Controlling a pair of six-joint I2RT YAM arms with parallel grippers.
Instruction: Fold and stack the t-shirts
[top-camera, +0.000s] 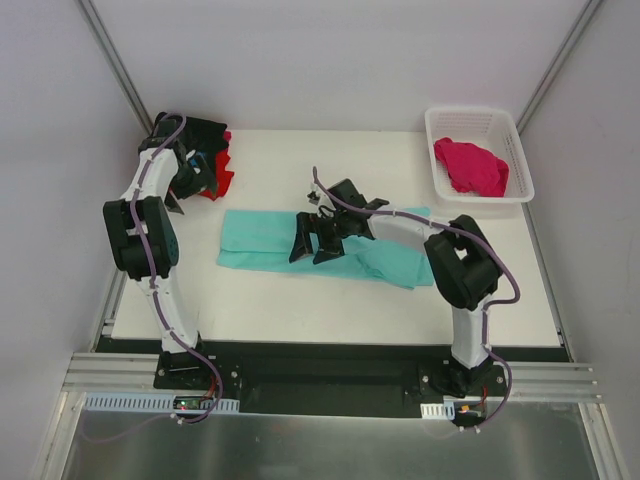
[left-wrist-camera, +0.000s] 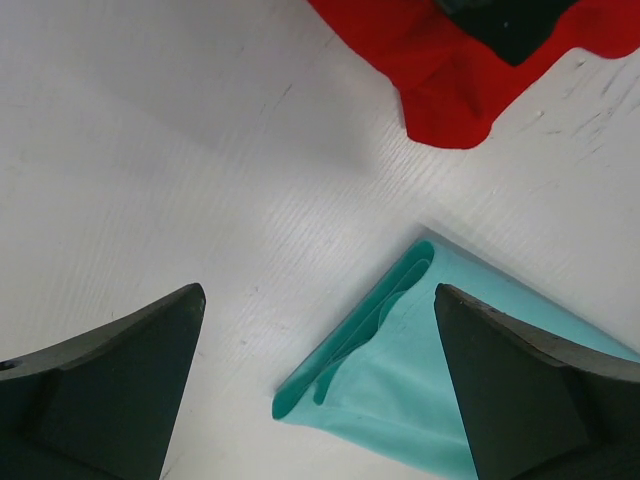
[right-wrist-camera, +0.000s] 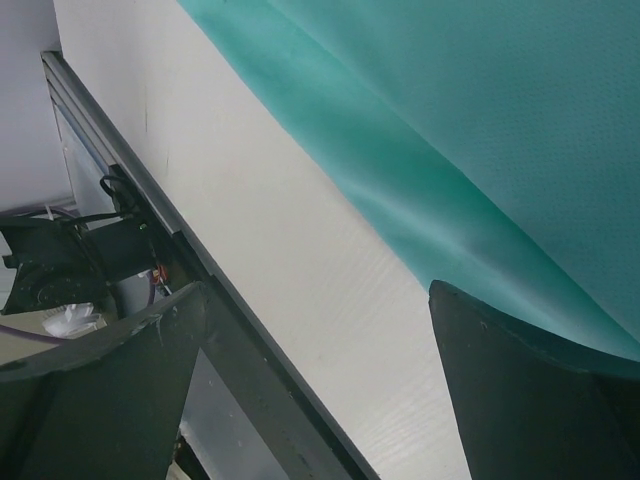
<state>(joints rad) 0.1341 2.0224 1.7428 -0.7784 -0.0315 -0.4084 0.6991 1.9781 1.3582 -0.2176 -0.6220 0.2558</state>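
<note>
The mint-teal t-shirt (top-camera: 262, 240) is lying lengthwise across the middle of the bench (top-camera: 300, 300), partly folded. The right claw (top-camera: 311, 256) is hanging over its near edge, about midway along, jaws spread wide and gripping nothing. The left claw (top-camera: 192, 198) is gaping wide and empty over the shirt's far left corner, near the red t-shirt (top-camera: 224, 178). The magenta t-shirt (top-camera: 470, 165) is sitting in the white basket (top-camera: 478, 111).

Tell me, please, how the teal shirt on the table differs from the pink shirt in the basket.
The teal shirt lies flattened in a long strip on the table; the pink shirt sits crumpled inside the basket. The teal shirt spreads wider than the bunched pink shirt. Both are plain cloth.
</note>
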